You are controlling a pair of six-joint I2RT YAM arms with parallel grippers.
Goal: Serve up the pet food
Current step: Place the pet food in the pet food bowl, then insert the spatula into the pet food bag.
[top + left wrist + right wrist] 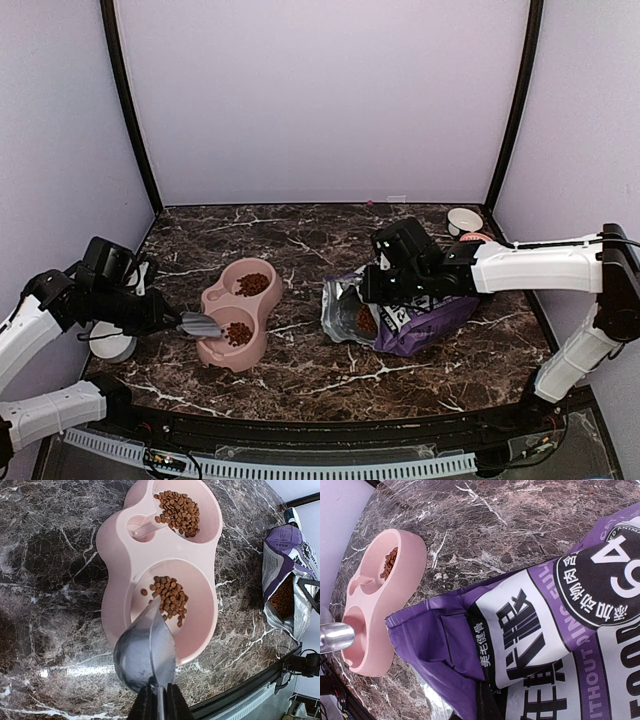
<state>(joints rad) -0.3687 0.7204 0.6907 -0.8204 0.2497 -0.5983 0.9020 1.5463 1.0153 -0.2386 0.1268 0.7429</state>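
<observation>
The pet food lies as brown kibble in both wells of the pink double bowl [212,298] [112,555]: one heap in the far well [253,284] [177,511] and one in the near well [238,333] [169,597]. My left gripper [178,322] [160,702] is shut on the handle of a metal scoop [200,325] [142,652]. The scoop is turned on its side over the near well's rim and looks empty. My right gripper [385,290] [495,705] is shut on the edge of the purple-and-white bag [425,318] [545,615]. The bag lies open with kibble inside [366,320] [282,597].
A small white bowl [464,220] stands at the back right corner with something pink beside it. A white round object [112,342] sits under my left arm near the left wall. Black frame posts rise at both back corners.
</observation>
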